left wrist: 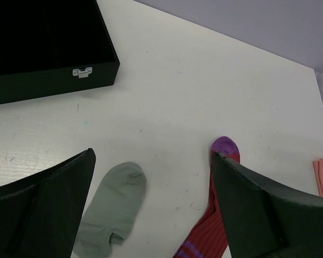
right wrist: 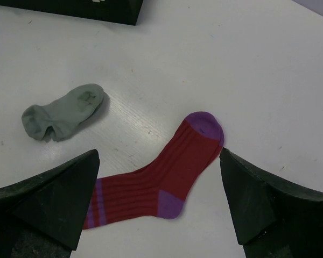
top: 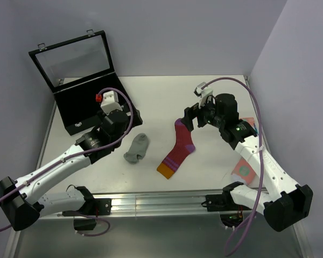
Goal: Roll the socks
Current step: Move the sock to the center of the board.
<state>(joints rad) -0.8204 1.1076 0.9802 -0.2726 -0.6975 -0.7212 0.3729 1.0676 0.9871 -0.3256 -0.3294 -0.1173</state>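
While the left gripper [left wrist: 153, 156] and right gripper [right wrist: 159, 153] hover with fingers spread wide, holding nothing, the long magenta-red ribbed sock [top: 178, 145] with purple heel and orange cuff lies flat mid-way across the white table [top: 167, 97], near the short grey ankle sock [top: 136, 148] to its left; an open black case [top: 70, 107] stands far left.

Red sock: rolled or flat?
Flat. The red sock lies spread out full length, with its orange cuff, purple heel and purple toe all showing. No part is folded over or rolled.
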